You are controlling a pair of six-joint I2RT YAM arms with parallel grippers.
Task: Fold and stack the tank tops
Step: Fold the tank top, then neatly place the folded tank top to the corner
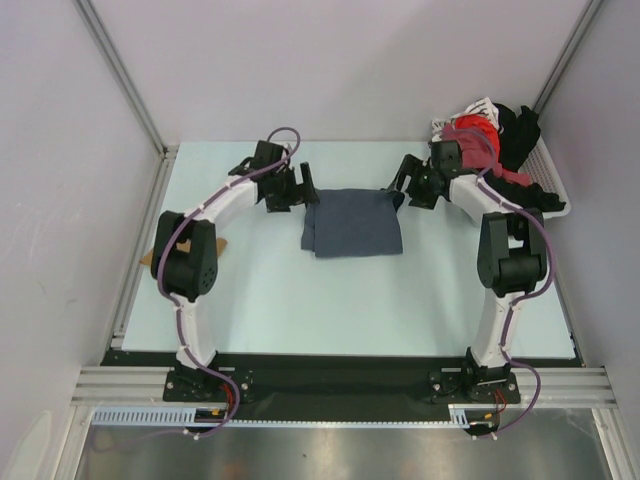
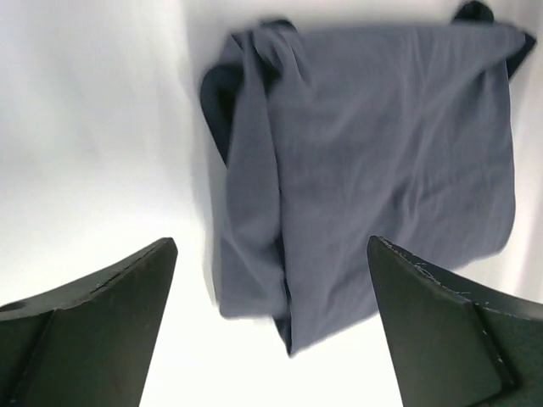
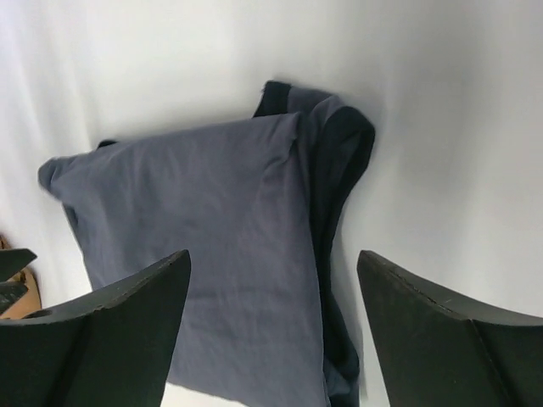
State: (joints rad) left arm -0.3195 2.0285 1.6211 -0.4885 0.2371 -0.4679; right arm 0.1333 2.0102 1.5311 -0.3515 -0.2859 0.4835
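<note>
At the middle of the pale table (image 1: 300,300), a little toward its far side, the slate-blue tank top (image 1: 352,223) lay folded into a rough rectangle, flat on the surface. The left gripper (image 1: 303,188) stood just beside the far left corner of the fold, and the right gripper (image 1: 402,182) stood just beside the far right corner, so the cloth lay between the two.

Seen from the left wrist, the left gripper (image 2: 270,246) had its jaws set wide apart with nothing clamped. Its dark fingers (image 2: 93,331) framed the near edge of the tank top (image 2: 382,144), which lay below and ahead of them. The darker trim (image 2: 222,102) showed bunched at the fold's upper left.

From the right wrist, the right gripper (image 3: 271,254) was likewise spread wide and held nothing. The tank top (image 3: 195,212) lay under and beyond its fingers (image 3: 441,339), with the darker trim (image 3: 344,153) along the fold's right side. Whether either gripper's fingertips touched the cloth could not be told.

A white basket (image 1: 553,195) at the far right corner of the table held a heap of red, black and white clothes (image 1: 475,135). A tan-brown patch (image 1: 150,255) showed at the table's left edge, partly behind the left arm; what it was could not be told.
</note>
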